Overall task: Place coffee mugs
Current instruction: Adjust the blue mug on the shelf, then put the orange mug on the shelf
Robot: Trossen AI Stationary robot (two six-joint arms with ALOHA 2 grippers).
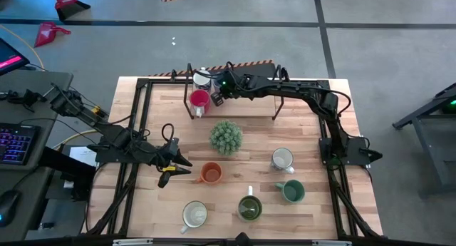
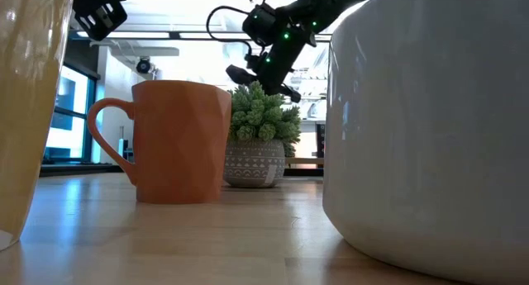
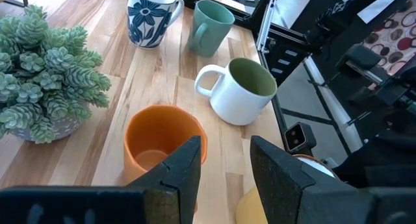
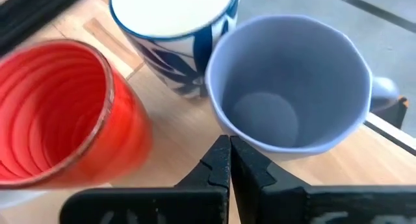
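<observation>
My left gripper hangs open just left of the orange mug; in the left wrist view its fingers stand above and near the orange mug. My right gripper is shut at the far left of the table, close to the pale blue mug, beside the red mug and a white mug with blue pattern. From above, the red mug and the patterned mug stand upright on the rack's wooden shelf, and the arm hides the pale blue one. My right gripper's shut fingertips lie against the near outer wall of the pale blue mug, below its rim, coming from above at a slant. I cannot tell whether they touch it. The mug stands upright on the shelf.
A spiky green plant sits mid-table. Upright mugs stand near it: blue-flowered white, green, white with green inside, cream. A black metal rack spans the far side. Bare wood lies at the table's left.
</observation>
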